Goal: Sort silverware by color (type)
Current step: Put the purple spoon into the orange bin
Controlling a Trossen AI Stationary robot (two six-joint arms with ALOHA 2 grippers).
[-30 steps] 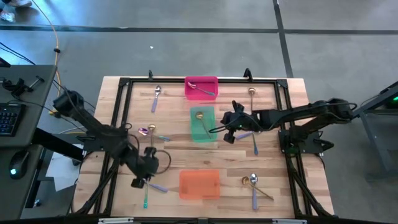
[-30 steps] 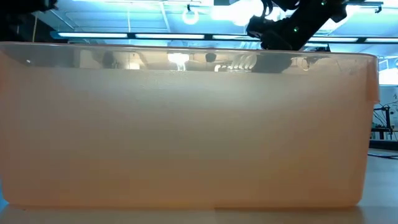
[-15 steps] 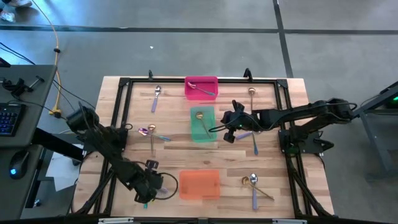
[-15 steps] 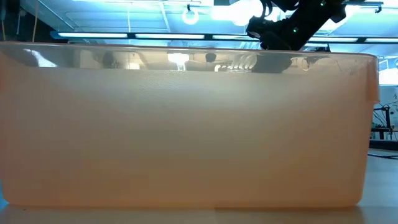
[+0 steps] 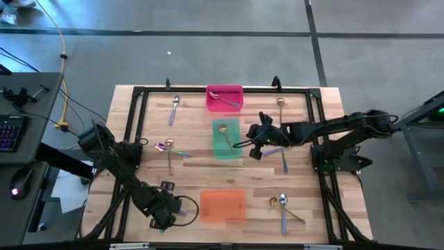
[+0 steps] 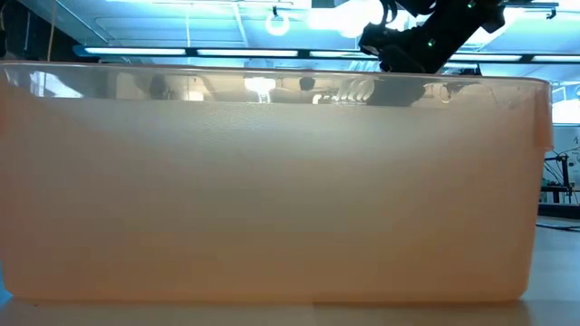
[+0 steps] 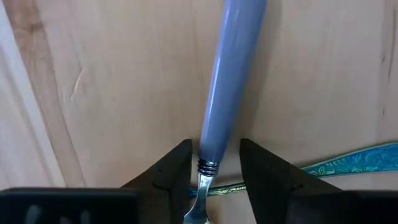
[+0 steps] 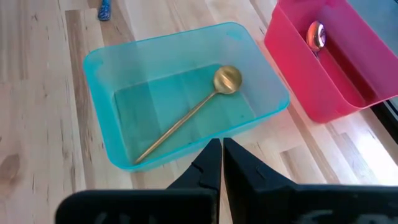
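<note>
My left gripper [image 5: 161,214] is low over the table's near left, open, its fingers on either side of a lavender-handled utensil [image 7: 227,87], at the handle's end by the metal neck [image 7: 205,168]; I cannot tell if they touch it. A teal patterned handle [image 7: 354,158] lies under that utensil. My right gripper [image 5: 252,144] is shut and empty, above the table just right of the green bin [image 5: 225,139], which holds a gold spoon [image 8: 186,115]. The pink bin [image 8: 348,81] holds a silver-bowled utensil [image 8: 316,36].
The orange bin [image 5: 222,206] stands near the front edge, right of my left gripper, and fills the low view [image 6: 272,181]. Loose utensils lie far left [image 5: 173,110], mid left [image 5: 166,147], far right [image 5: 281,104], under my right arm [image 5: 283,161] and near right [image 5: 282,207].
My left gripper has gone toward the table's near edge and down, onto the lavender-handled utensil left of the orange bin, and has nearly stopped.
</note>
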